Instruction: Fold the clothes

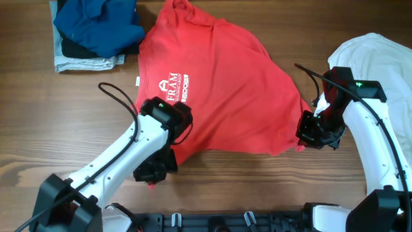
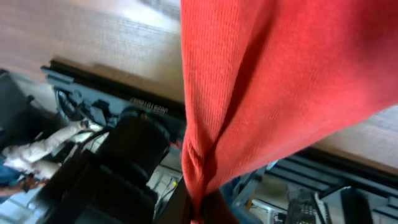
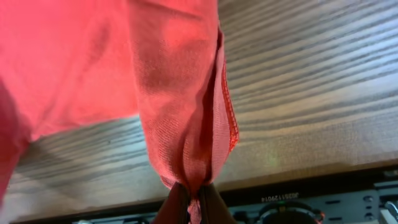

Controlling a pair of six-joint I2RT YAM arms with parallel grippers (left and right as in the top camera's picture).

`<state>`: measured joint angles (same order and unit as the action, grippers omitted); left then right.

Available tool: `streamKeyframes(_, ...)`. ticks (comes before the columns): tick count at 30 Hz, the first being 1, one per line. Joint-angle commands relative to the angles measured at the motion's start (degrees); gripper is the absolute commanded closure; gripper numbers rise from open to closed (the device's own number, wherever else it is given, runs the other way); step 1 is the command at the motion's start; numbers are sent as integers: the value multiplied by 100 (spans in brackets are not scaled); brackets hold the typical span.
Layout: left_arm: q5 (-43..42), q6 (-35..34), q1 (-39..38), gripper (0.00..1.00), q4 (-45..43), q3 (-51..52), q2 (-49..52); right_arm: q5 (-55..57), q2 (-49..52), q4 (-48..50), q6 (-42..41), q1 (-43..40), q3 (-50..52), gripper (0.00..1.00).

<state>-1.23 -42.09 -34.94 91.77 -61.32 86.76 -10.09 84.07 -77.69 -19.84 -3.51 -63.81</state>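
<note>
We list one red T-shirt (image 1: 219, 90), near hem corners pinched in left claw (image 1: 154, 173) and right claw (image 1: 310, 134). Open bench (image 1: 38, 129) at left; white shirt (image 1: 373, 61) crowds right, blue pile (image 1: 96, 26) far-left.

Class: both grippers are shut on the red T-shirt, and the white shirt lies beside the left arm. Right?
No: the white shirt lies beside the right arm, as the overhead view shows. The left gripper and right gripper are shut on the red T-shirt.

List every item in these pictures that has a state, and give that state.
red T-shirt, unfolded, lettering up, near corners pinched.
left hand, shut on red T-shirt.
right hand, shut on red T-shirt.
white shirt, crumpled, not folded.
blue garment, heaped at far left.
</note>
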Motion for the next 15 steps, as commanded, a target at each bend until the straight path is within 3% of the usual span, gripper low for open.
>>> streamKeyframes(1,-4,-538,-258,96,195,31,-214,-11,-297,326,-479,-2,39,96)
streamKeyframes(8,-562,-625,-369,96,258,31,-2002,476,-1725,369,-1043,-328,-46,96)
streamKeyframes(10,-466,-977,-369,96,376,31,-2328,1115,-1987,33,-1685,-328,-46,96)
streamKeyframes(15,-308,-1222,-369,96,446,31,-2715,1248,-2371,-15,-1644,-328,-46,96)
